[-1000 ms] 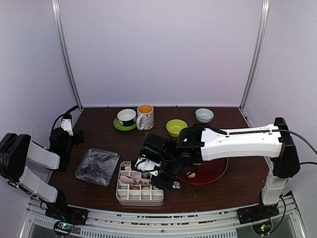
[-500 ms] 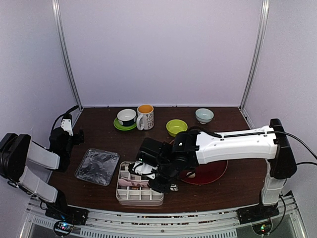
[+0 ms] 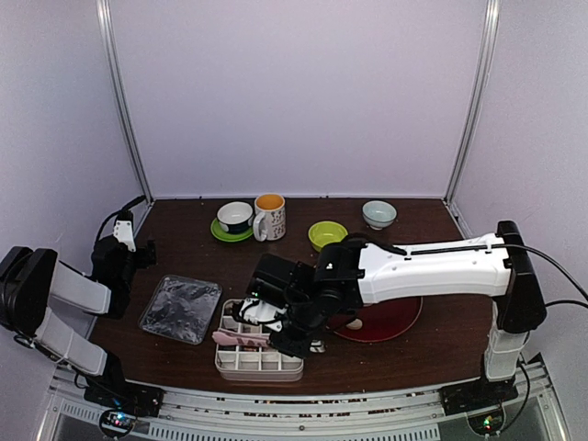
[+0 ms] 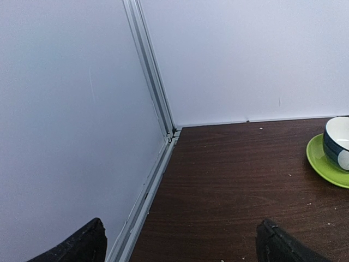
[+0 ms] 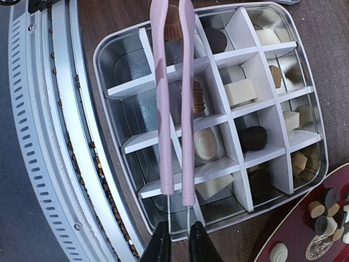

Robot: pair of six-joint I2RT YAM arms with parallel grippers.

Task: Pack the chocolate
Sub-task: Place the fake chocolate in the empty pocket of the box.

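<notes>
Evidently grips, with right gripper [image 5: 180, 245] closed on them, the pink tongs [image 5: 163, 109]; long axis straight toward 12 o'clock over the tray [image 5: 122, 60], arms nearly together. Shows one tan-brown chocolate [image 5: 173, 24] between those arms near 12 o'clock, above the far row of cells. Cannot tell whether pinched or lying in its cell: tong tips cut off at the upper edge. Finds more pieces in cells toward 3 o'clock, and loose ones on the red plate [image 5: 292, 232] at 5 o'clock. Sees left gripper [image 4: 180, 248] wide open by the wall corner, well apart; right arm judged far nearer.
</notes>
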